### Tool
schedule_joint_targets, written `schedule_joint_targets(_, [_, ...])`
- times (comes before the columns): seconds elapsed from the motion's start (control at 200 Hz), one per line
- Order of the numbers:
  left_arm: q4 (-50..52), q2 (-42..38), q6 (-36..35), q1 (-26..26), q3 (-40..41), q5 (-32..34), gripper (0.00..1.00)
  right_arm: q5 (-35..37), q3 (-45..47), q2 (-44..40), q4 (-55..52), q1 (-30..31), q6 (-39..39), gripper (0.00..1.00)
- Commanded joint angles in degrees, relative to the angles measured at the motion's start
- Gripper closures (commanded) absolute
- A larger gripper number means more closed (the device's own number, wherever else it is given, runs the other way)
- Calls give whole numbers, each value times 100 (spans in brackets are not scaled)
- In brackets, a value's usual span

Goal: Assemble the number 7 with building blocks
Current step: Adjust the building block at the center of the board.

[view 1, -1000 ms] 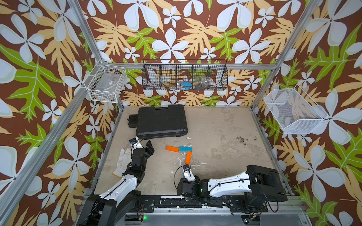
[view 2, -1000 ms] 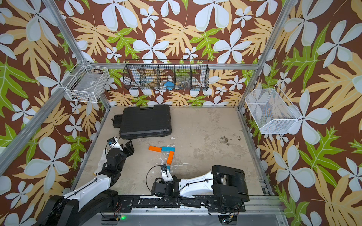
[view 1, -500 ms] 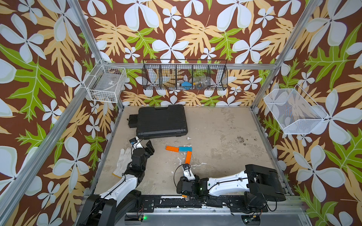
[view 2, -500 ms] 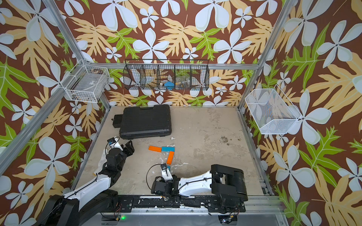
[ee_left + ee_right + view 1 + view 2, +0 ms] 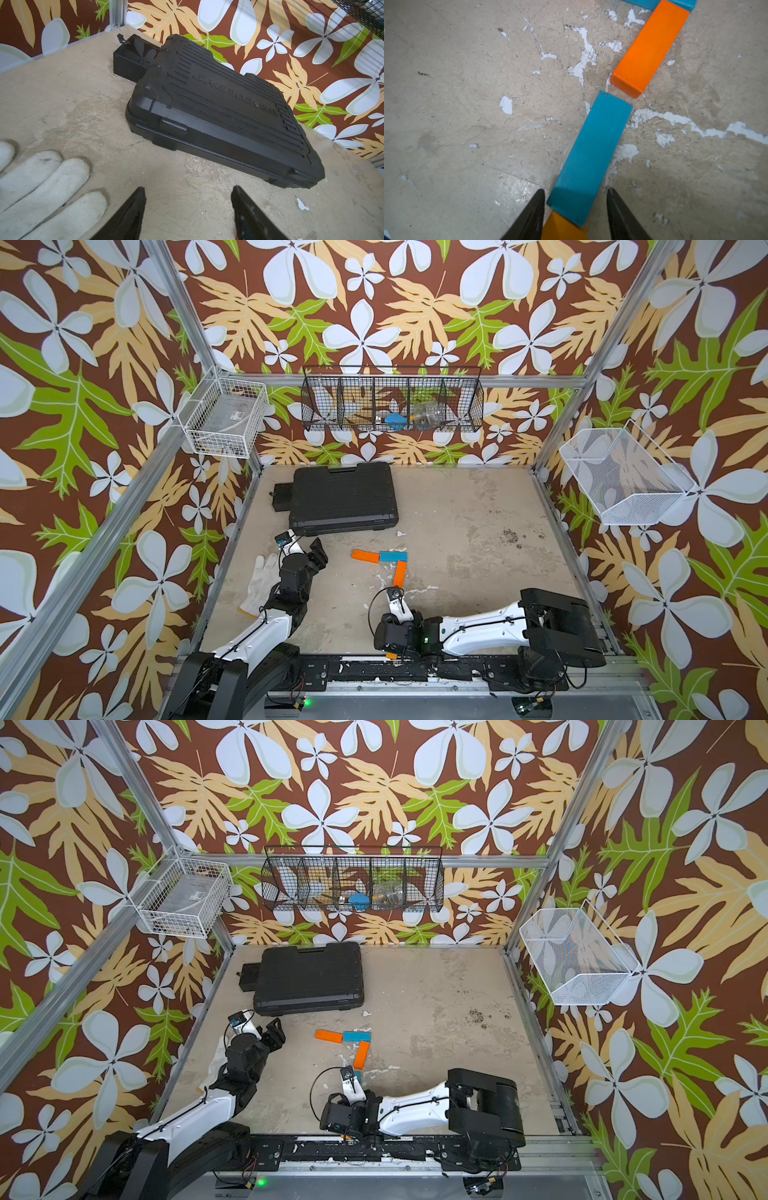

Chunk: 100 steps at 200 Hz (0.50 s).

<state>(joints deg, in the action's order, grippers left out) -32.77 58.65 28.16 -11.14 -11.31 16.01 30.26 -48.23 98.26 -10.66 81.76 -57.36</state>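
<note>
In both top views the number 7 lies mid-floor: an orange block (image 5: 365,555) and a blue block (image 5: 392,556) across, then an orange block (image 5: 400,573) slanting down. The right wrist view shows that orange block (image 5: 648,49), a blue block (image 5: 591,153) below it, and a further orange block (image 5: 562,228) at the blue one's near end. My right gripper (image 5: 575,190) is open, its fingers on either side of that joint; one finger is close to the blue corner. Its wrist (image 5: 395,635) hides them from above. My left gripper (image 5: 188,189) is open over bare floor.
A black case (image 5: 343,497) lies at the back left, just beyond my left gripper (image 5: 309,556). A white glove (image 5: 257,589) lies by the left wall. Wire baskets hang on the walls: a white one (image 5: 224,423), a black one (image 5: 392,400) and a white one (image 5: 623,477).
My right forearm has barely moved. The blocks and my left arm have not moved.
</note>
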Motion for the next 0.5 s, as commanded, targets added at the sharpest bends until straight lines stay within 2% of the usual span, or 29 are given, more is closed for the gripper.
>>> schedule_joint_targets(0.0, [-66,21,-26,14,-46,-60,32,159,-2,-8,1,-1,16,50])
schedule_joint_targets(0.215, [-67,41,-21,13,-55,-59,32,156,-3,-69,-41,7,6,51])
schedule_joint_targets(0.365, [-76,71,-38,8,-60,-79,31,364,-47,-453,-256,141,6,52])
schedule_joint_targets(0.495, [-51,151,-37,9,-106,-89,31,378,-157,-767,-441,277,102,49])
